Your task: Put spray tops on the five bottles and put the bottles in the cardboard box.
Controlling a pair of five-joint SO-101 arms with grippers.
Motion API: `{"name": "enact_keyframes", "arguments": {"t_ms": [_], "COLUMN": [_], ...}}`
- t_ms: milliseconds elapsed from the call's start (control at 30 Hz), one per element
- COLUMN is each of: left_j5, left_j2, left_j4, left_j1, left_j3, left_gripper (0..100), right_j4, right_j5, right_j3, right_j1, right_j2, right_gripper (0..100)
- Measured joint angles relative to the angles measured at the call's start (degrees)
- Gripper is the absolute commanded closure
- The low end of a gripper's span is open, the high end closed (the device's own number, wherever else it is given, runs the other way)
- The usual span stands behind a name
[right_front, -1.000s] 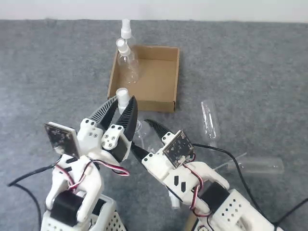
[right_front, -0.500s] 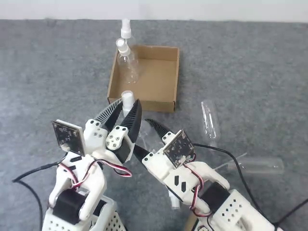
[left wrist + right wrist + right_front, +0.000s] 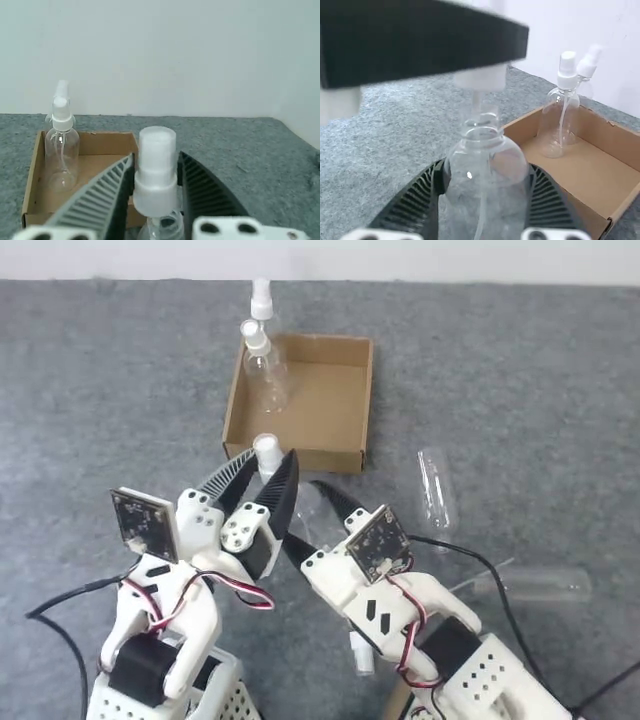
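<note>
You are in the middle of capping a bottle. Your left gripper (image 3: 156,156) is opening around a white spray top (image 3: 156,172) that is upright over the clear bottle (image 3: 481,152). Your right gripper (image 3: 485,180) is clamped around that bottle's body, near the middle of the surface and just short of the cardboard box (image 3: 345,455).

The top's tube appears to have entered the neck, but the collar sits above it and is not seated. Your next move probably calls for a straight descent, keeping the collar centred on the neck, then a press or twist while the right gripper holds the bottle steady.

One capped bottle (image 3: 268,370) stands in the box's far left corner. A second capped one (image 3: 262,300) is right behind it; you cannot tell if it is inside. Two uncapped bottles (image 3: 437,490) (image 3: 540,583) lie toward the surface's right edge, waiting for tops.
</note>
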Motion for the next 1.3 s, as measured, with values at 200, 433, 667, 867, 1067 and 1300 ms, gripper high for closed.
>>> {"name": "enact_keyframes", "arguments": {"t_ms": [200, 433, 667, 867, 1067, 1300], "left_j5": [-3.08, -3.43, -3.60, -3.78, -7.38, -8.26], "left_j2": [0.09, 0.09, 0.00, 0.00, 0.00, 0.00], "left_j4": [3.78, 3.96, 3.96, 3.96, 3.96, 3.96], "left_j1": [0.18, 0.09, -0.35, -3.16, -3.16, 1.14], "left_j3": [-0.35, -2.37, -6.15, -6.51, -6.51, -6.51], "left_gripper": [84, 84, 84, 92, 95, 95], "right_j4": [0.00, 0.00, 0.00, 0.00, 0.00, 0.00], "right_j5": [0.00, 0.00, 0.00, 0.00, 0.00, 0.00], "right_j3": [0.00, 0.00, 0.00, 0.00, 0.00, 0.00], "right_j1": [0.00, 0.00, 0.00, 0.00, 0.00, 0.00], "right_j2": [0.00, 0.00, 0.00, 0.00, 0.00, 0.00], "right_gripper": [89.7, 89.7, 89.7, 89.7, 89.7, 89.7]}}
